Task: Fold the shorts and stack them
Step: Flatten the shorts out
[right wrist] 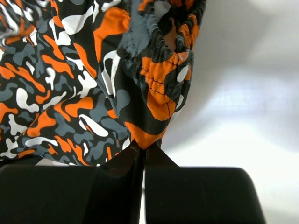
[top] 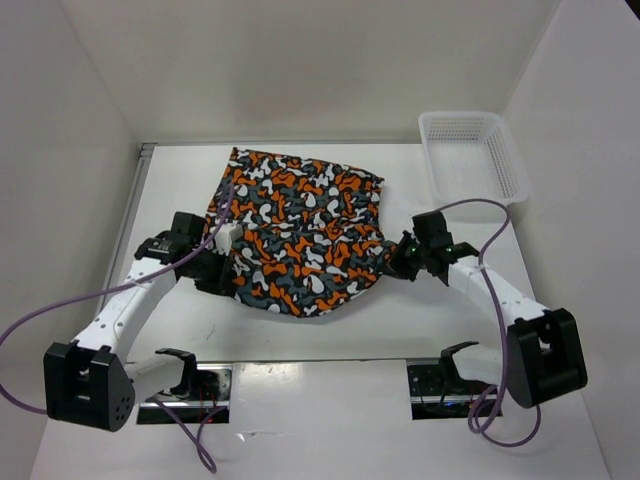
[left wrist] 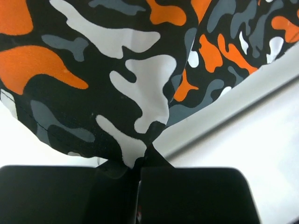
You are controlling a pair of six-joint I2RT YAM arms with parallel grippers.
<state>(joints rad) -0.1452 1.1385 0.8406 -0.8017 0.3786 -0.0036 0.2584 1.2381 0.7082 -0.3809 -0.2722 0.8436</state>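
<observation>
The white table lies in front of me, walled in white on three sides. My shorts sit in the middle of it, between my two arms. They are orange, dark grey, black and white in blotches. The cloth is spread roughly flat, its far edge towards the back wall and its near edge sagging to a rounded point towards my bases.

A white plastic mesh basket stands at the far right corner of the table, apart from the shorts.

My left arm reaches in from the left, and my right arm from the right. A purple cable loops along each.

My left gripper is at the left edge of the shorts. In the left wrist view its fingers are pressed together with a pinch of the printed cloth caught between the tips, and the fabric fans upward from there.

My right gripper is at the right edge of the shorts. In the right wrist view its fingers are likewise closed tight on a fold of the cloth, just below a gathered, elasticated band. The fabric bunches in folds above the tips.
</observation>
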